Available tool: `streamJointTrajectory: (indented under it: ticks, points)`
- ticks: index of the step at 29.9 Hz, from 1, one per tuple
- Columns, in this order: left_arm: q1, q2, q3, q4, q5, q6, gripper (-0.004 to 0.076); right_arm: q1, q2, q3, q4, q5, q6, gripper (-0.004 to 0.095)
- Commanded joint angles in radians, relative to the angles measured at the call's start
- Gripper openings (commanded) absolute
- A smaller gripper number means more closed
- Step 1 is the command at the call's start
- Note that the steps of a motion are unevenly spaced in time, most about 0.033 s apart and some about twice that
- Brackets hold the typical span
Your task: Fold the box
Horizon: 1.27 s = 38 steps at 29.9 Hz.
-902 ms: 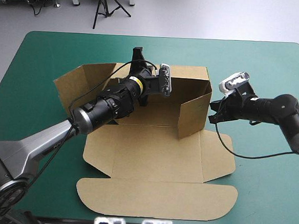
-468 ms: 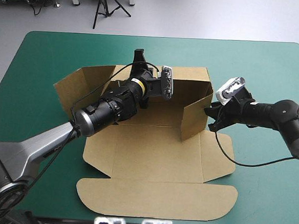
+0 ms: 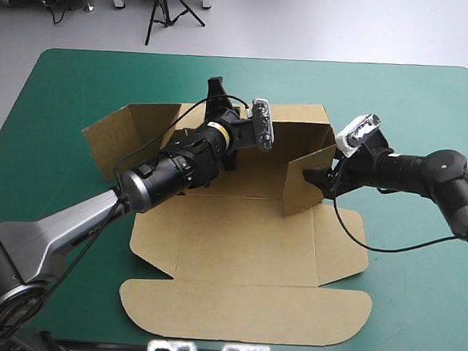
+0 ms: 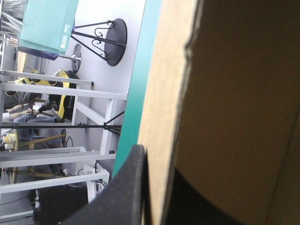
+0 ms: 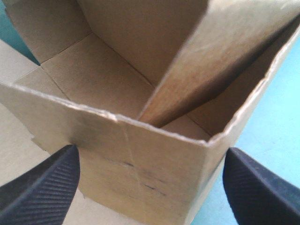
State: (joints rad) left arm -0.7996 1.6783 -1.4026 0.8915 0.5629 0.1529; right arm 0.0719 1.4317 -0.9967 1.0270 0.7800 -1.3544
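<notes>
Teal-green cover [image 3: 431,109] stretches over the table as two robot arms work a brown box [image 3: 237,248] at its middle. The left gripper [image 3: 217,90] is clamped on the top edge of the box's far wall [image 3: 302,124]. In the left wrist view the left gripper [image 4: 157,187] has one black finger [image 4: 129,187] on the wall's outer face and the other on its inner face, with the board pinched between them. The right gripper [image 3: 318,180] sits at the outer face of the box's right wall [image 3: 301,188]. In its own view the right gripper [image 5: 150,187] is spread wide, and the two black fingers [image 5: 42,185] stand well apart with that wall [image 5: 140,154] ahead of the gap. Whether they press the board cannot be told. Both the far wall and the right wall stand raised and meet at the box's far right corner, the right wall angled slightly inward over the base [image 3: 242,180]. At the box's left side a flap [image 3: 124,136] leans outward, away from the base. Nearer the table's front edge, the front panel and the rounded lid [image 3: 244,313] lie flat on the cover.
</notes>
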Motion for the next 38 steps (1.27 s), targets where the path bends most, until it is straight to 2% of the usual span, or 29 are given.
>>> streamJointTrajectory:
  ticks: [1,5,10,16,21,25,31,34,35,38]
  points:
    - [-0.028,0.025,-0.039,-0.071,0.049,-0.089,-0.0009,0.021,-0.012,-0.031,0.077,-0.062,-0.024,0.0769]
    - [-0.05,0.081,-0.108,-0.038,0.138,-0.144,-0.0009,0.03,-0.01,-0.031,0.093,-0.114,-0.024,0.0769]
    - [-0.085,0.089,-0.128,-0.04,0.099,-0.159,-0.0009,0.03,-0.006,-0.031,0.117,-0.18,-0.028,0.0766]
    - [-0.104,0.089,-0.128,-0.043,0.114,-0.159,-0.0009,0.082,0.033,-0.031,0.116,-0.238,-0.036,0.073]
    - [-0.104,0.089,-0.128,-0.043,0.147,-0.159,-0.0009,0.105,0.057,-0.031,0.118,-0.294,-0.016,0.0566]
    - [-0.104,0.089,-0.128,-0.041,0.15,-0.153,-0.0009,0.105,0.057,-0.032,0.116,-0.306,-0.016,0.0375]
    - [-0.104,0.077,-0.128,-0.119,0.073,-0.153,-0.0007,0.105,0.059,-0.032,0.116,-0.206,-0.058,0.0101]
    - [-0.104,0.07,-0.128,-0.156,0.091,-0.107,0.0062,0.106,0.059,-0.034,0.118,-0.204,-0.048,-0.002]
    - [-0.104,0.068,-0.128,-0.171,0.1,-0.087,0.01,0.106,0.059,-0.037,0.118,-0.209,-0.032,-0.0017]
    - [-0.104,0.056,-0.128,-0.256,0.144,-0.032,0.0285,0.106,0.059,-0.05,0.116,-0.239,0.002,-0.0017]
